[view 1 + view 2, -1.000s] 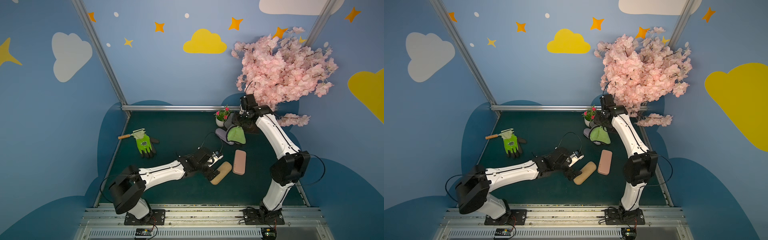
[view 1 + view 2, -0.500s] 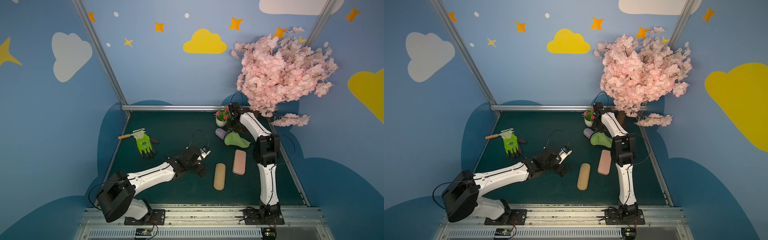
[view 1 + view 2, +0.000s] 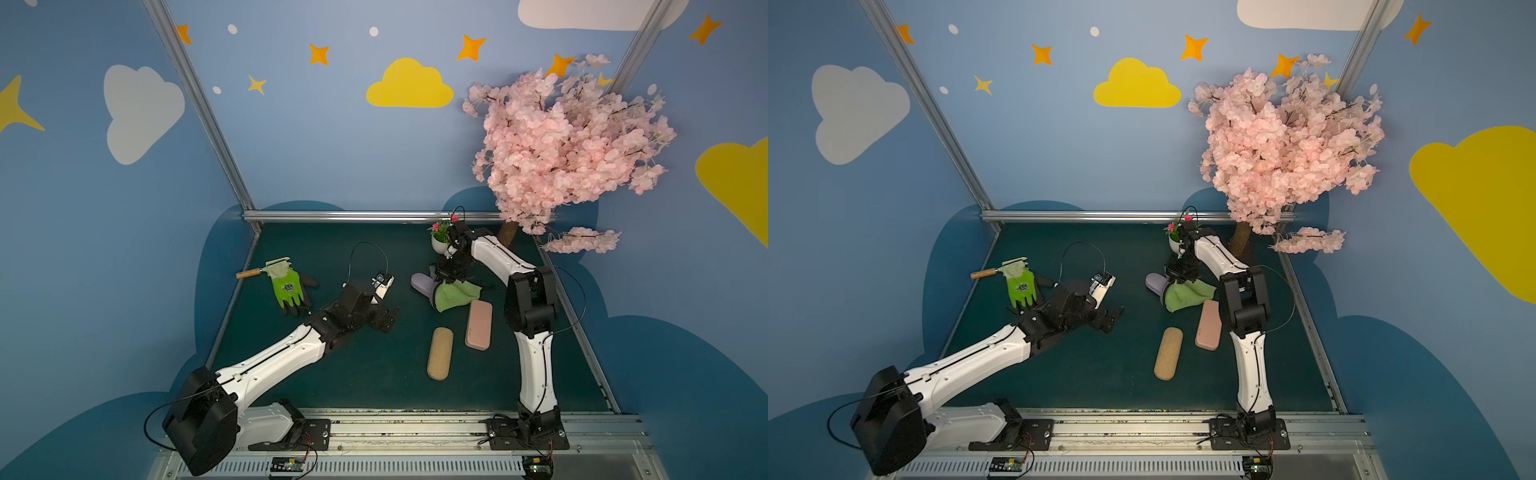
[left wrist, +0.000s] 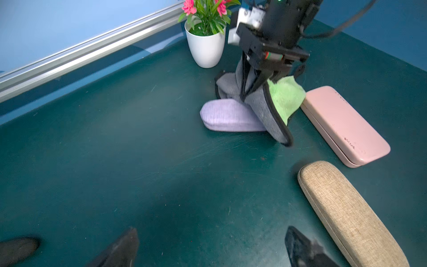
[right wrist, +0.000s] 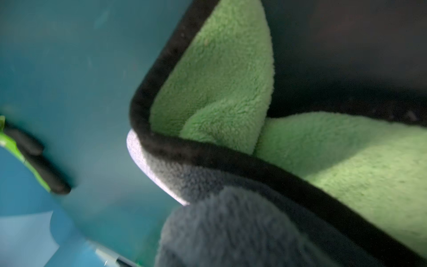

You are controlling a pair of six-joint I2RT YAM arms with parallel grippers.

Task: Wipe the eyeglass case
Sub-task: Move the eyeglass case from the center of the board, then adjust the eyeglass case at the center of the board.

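Three eyeglass cases lie on the green mat: a lilac one [image 3: 420, 281] [image 4: 227, 115], a pink one [image 3: 478, 325] [image 4: 342, 124] and a tan one [image 3: 440, 353] [image 4: 346, 212]. My right gripper [image 3: 443, 277] [image 4: 251, 89] is shut on a green-and-grey cloth [image 3: 455, 296] [image 4: 285, 97] [image 5: 231, 87]. The cloth hangs down onto the lilac case's near end and touches the pink case's tip. In the right wrist view the cloth hides the jaws, and only a sliver of the lilac case [image 5: 138, 157] shows. My left gripper [image 3: 388, 319] [image 4: 210, 231] is open and low over bare mat, left of the tan case.
A white pot with pink flowers [image 3: 438, 243] [image 4: 205, 46] stands just behind the right gripper. A pink blossom tree [image 3: 561, 145] overhangs the back right corner. A green glove and a wooden-handled tool [image 3: 286, 284] lie at the left. A metal rail [image 3: 353, 216] bounds the back.
The left gripper has let go of the tan case and drawn back to the left; the case now lies straight. The right arm has come down, bringing the cloth onto the lilac case.
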